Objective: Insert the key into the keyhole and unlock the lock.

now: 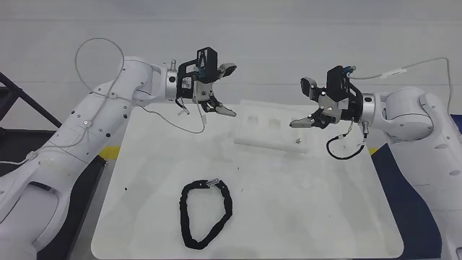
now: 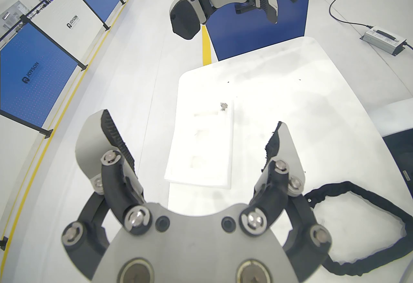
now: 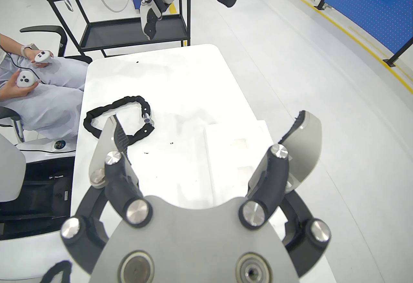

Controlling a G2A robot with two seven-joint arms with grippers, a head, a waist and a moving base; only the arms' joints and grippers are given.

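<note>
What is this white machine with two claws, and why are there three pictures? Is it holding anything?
It is a robot with two arms, each ending in a pincer, like a two-fingered hand. One picture looks down from above; the other two come from cameras on its wrists. On the white table lie a black chain lock and a white foam block with a small key on it. The left pincer and the right pincer are both open, holding nothing.
</note>
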